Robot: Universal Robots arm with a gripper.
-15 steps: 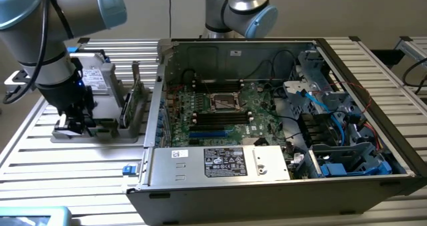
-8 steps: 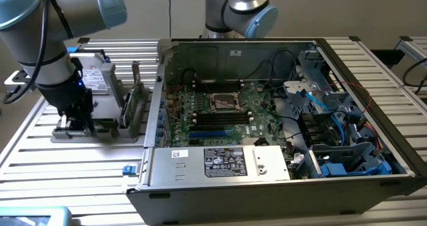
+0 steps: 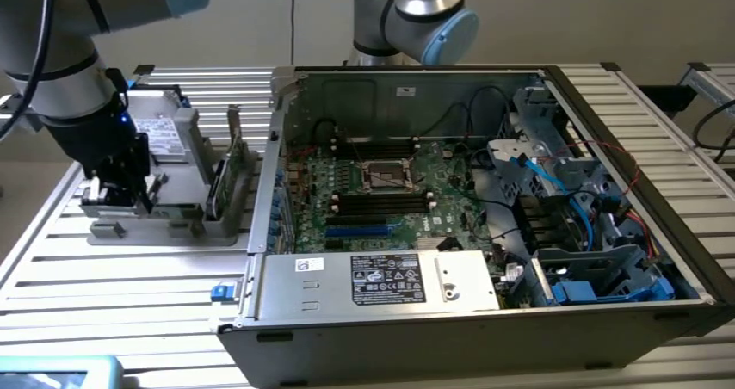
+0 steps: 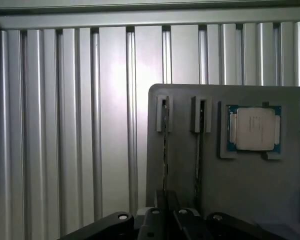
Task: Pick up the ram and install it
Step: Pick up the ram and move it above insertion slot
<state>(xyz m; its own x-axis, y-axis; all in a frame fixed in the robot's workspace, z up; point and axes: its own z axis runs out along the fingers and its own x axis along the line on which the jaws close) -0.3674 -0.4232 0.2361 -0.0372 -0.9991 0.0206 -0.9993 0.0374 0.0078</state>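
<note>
Aluminium slats make up the one table (image 3: pixel 115 277). On the exterior view's left stands one grey holder (image 3: pixel 172 227), with one arm (image 3: pixel 58 79) coming down over it from above. The arm's lower part is nearly vertical and the black gripper (image 3: pixel 115 201) points straight down into the holder's near end. One upright green card (image 3: pixel 236 175) stands at the holder's edge nearest the case.

In the wrist view the holder (image 4: pixel 240 190) carries two narrow slots side by side. Each holds one stick seen on edge, so there are two sticks in all. One processor chip (image 4: pixel 254 128) lies flat in a recess beside them. The ram (image 4: pixel 164 145) sits in the slot farther from the chip and runs straight in between the gripper (image 4: pixel 166 201) tips. The jaws are drawn in narrowly on its thin edge. The second stick (image 4: pixel 199 145) stands apart from the gripper.

On the exterior view's right lies one open computer case (image 3: pixel 460 324), with its one green motherboard (image 3: pixel 431 178) facing up.
</note>
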